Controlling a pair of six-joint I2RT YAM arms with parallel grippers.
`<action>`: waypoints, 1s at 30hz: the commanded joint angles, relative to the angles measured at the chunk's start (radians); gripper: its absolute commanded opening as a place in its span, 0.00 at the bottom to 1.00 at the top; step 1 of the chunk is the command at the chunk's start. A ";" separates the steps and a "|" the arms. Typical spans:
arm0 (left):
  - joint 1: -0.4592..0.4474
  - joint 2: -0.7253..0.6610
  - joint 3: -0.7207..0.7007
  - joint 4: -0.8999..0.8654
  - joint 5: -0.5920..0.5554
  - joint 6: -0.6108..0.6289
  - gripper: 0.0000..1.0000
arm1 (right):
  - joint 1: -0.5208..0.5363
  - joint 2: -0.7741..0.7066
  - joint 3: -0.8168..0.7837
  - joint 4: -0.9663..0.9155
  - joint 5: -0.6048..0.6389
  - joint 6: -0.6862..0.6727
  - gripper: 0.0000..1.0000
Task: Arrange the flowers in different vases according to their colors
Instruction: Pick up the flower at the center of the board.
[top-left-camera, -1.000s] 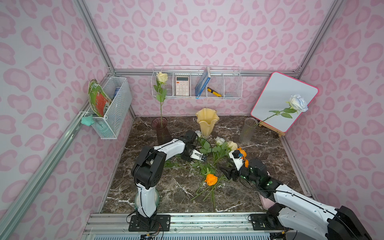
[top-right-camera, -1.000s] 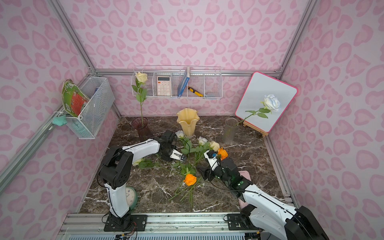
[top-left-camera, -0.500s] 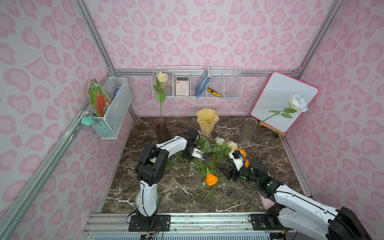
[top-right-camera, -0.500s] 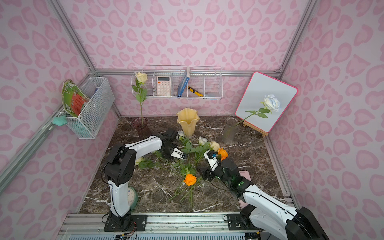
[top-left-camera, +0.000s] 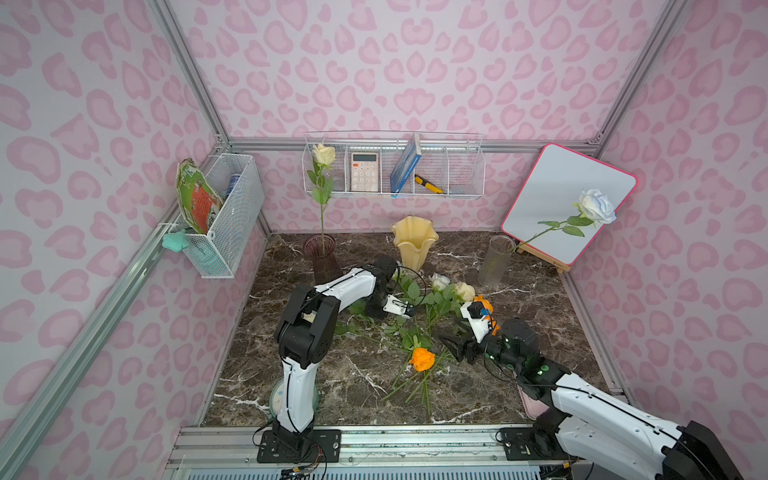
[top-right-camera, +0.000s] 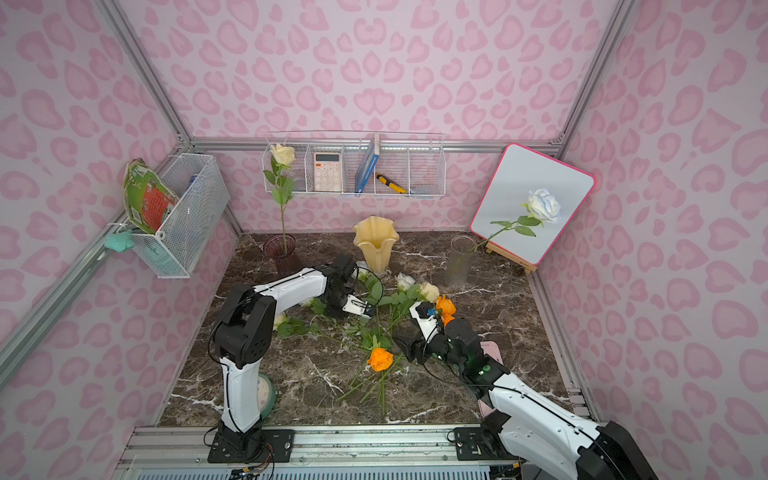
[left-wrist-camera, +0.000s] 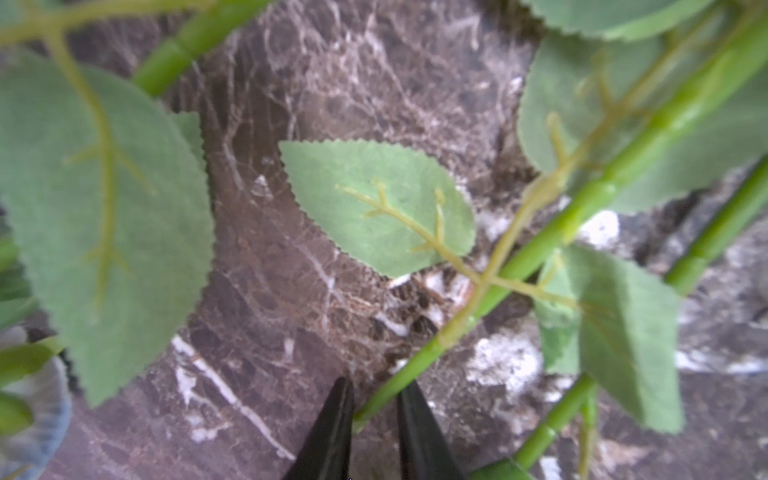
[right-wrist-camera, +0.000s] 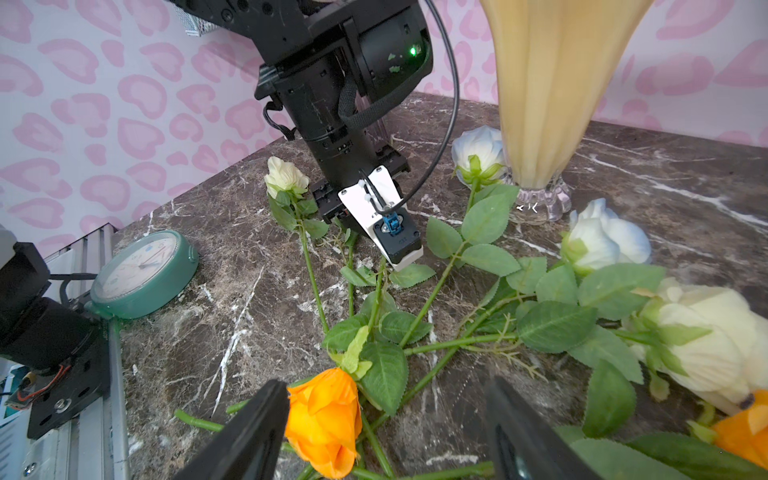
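On the marble bench (top-left-camera: 519, 307), most roses (top-left-camera: 432, 299) are seen lying in a loose pile between the two arms. The left tool (left-wrist-camera: 376, 419) is narrowed around a green stem (left-wrist-camera: 536, 253), which passes between its black tips. The right tool (right-wrist-camera: 386, 432) is held wide, with an orange rose (right-wrist-camera: 326, 419) lying beyond its fingertips, untouched. One cream rose (top-left-camera: 323, 154) is standing in the dark ribbed vase (top-left-camera: 322, 259), and one bluish-white rose (top-left-camera: 596, 206) in the clear cylinder vase (top-left-camera: 494, 266). The yellow vase (top-left-camera: 413, 243) is placed between them.

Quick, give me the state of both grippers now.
Left gripper: jaws closing around a green stem, with a narrow gap; a firm grip cannot be told.
Right gripper: open, holding nothing, by the orange rose.
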 joint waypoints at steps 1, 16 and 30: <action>-0.001 0.060 -0.020 -0.138 0.010 -0.027 0.13 | 0.001 -0.005 0.001 0.034 -0.010 0.002 0.77; -0.014 -0.004 -0.017 -0.102 -0.017 -0.129 0.00 | 0.000 -0.024 0.001 0.027 0.011 0.003 0.77; -0.036 -0.192 0.022 -0.127 0.069 -0.282 0.00 | -0.028 -0.142 0.044 -0.068 0.117 0.044 0.76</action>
